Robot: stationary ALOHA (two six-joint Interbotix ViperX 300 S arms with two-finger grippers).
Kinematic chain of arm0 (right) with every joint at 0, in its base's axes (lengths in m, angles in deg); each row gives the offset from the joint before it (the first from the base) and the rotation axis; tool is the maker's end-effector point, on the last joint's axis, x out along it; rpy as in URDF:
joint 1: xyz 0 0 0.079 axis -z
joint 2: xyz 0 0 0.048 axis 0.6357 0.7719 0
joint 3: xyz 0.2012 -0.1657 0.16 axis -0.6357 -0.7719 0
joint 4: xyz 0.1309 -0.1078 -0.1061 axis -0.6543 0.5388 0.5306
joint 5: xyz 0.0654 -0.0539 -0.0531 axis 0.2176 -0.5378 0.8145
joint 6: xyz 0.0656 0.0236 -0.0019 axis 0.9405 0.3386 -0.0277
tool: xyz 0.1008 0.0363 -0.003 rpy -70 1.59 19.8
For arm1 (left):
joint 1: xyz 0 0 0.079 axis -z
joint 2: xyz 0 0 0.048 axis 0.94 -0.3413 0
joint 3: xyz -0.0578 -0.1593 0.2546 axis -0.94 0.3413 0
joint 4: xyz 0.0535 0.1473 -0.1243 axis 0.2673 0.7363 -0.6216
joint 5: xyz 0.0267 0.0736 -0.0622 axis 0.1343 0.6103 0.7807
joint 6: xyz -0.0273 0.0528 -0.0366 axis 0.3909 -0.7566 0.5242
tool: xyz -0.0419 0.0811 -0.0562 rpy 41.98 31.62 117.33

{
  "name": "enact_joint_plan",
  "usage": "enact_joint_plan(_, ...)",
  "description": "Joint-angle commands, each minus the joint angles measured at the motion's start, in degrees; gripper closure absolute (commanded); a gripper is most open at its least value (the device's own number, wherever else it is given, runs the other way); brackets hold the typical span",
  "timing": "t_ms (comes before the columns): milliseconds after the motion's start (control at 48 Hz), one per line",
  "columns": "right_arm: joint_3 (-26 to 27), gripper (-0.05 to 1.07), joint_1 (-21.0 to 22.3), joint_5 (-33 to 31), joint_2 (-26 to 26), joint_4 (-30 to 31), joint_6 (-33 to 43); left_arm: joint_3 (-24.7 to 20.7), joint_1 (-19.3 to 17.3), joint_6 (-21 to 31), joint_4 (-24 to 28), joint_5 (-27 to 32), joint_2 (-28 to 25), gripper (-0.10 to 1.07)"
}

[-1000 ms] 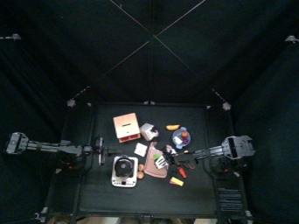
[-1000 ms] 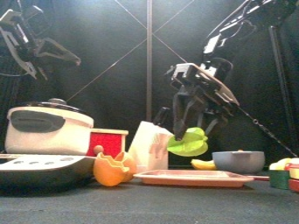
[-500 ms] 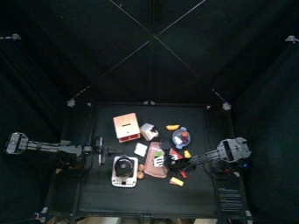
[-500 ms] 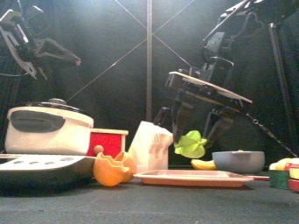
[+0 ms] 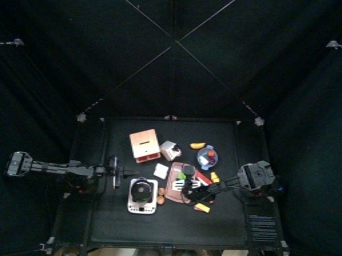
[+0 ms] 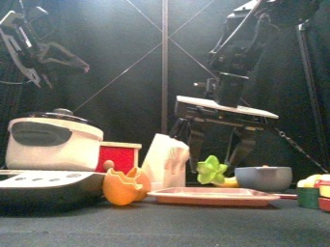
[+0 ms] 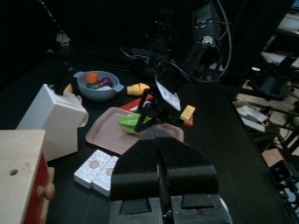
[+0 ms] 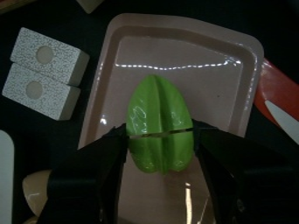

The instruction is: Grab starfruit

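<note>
The green starfruit (image 8: pixel 162 118) sits between the jaws of my right gripper (image 8: pixel 166 162), which is shut on its sides in a wide grip just over the pink tray (image 8: pixel 228 79). From the front, the starfruit (image 6: pixel 210 171) hangs under the right gripper (image 6: pixel 211 162), close above the tray (image 6: pixel 175 198). The left wrist view shows the starfruit (image 7: pixel 132 122) and the right arm over the tray (image 7: pixel 176 131). My left gripper (image 7: pixel 163 162) rests shut at the table's left side, away from the fruit.
A white pot (image 6: pixel 52 142), a red box (image 6: pixel 120 154), a white carton (image 6: pixel 164 159) and an orange piece (image 6: pixel 123 186) stand left of the tray. A grey bowl (image 6: pixel 261 177) and a banana (image 6: pixel 226 180) lie to its right. White foam blocks (image 8: pixel 47 66) lie beside the tray.
The right arm has come down slightly and turned its wrist. The starfruit has dropped with it, staying just over the tray. The left arm has not moved.
</note>
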Motion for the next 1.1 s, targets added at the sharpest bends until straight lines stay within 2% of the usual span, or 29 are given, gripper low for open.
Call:
enact_joint_plan(0, 1.32, 0.36, -0.09, -0.44, -0.79, 0.09, 0.18, -0.62, -0.18, -0.09, 0.09, -0.53, 0.00, 0.89)
enact_joint_plan(312, 0.97, 0.16, -0.09, -0.53, -0.70, 0.00, 0.09, -0.62, -0.18, -0.09, 0.09, -0.44, 0.00, 0.89)
enact_joint_plan(438, 1.05, 0.11, -0.09, -0.53, -0.70, 0.00, 0.09, -0.53, -0.18, -0.09, 0.09, -0.44, -0.09, 0.89)
enact_joint_plan(854, 1.23, 0.10, -0.09, -0.62, -1.23, 0.09, 0.00, 0.44, -0.62, 0.18, -0.18, -0.53, 0.09, 0.89)
enact_joint_plan(1083, 1.41, 0.10, -0.09, -1.05, -1.41, 0.00, 0.09, 0.79, -2.64, 0.18, -0.88, -0.79, 2.37, 0.89)
